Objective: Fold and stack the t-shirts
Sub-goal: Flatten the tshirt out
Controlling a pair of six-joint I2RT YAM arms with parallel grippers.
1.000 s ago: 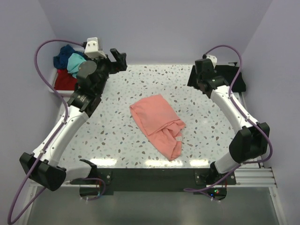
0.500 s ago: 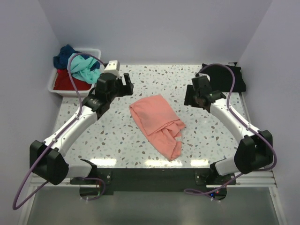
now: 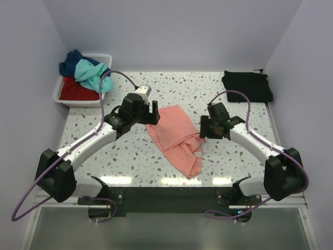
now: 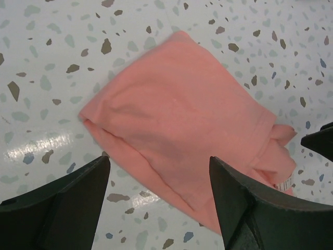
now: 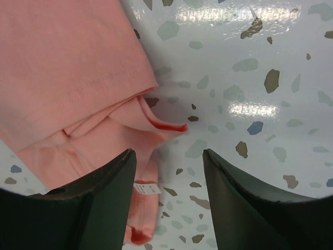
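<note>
Both arms have swung in from the far corners of the counter over the last second and now flank the salmon-pink t-shirt. That reads as the start of work on this shirt: nothing is gripped yet, and the fold itself looks still to be done.

The pink shirt lies at the counter's centre, loosely bunched, not flat. Its long axis runs from 11 o'clock down to 5 o'clock. The nearer end is rumpled, with a doubled-over hem and a small white label showing. The farther end is smoother, a broad flat panel with a rounded fold along one edge.

The right claw hangs at the shirt's 3 o'clock edge, its fingers partly open over the hem and bare counter, holding nothing. The left claw hovers at the shirt's 10 o'clock corner, spread wide and empty, with the smooth panel beneath it.

Farther back, a black t-shirt lies folded at the counter's 1 o'clock corner. At 10 o'clock, on the counter's corner, a white bin holds the teal t-shirt, navy t-shirt and red t-shirt, heaped unfolded.
</note>
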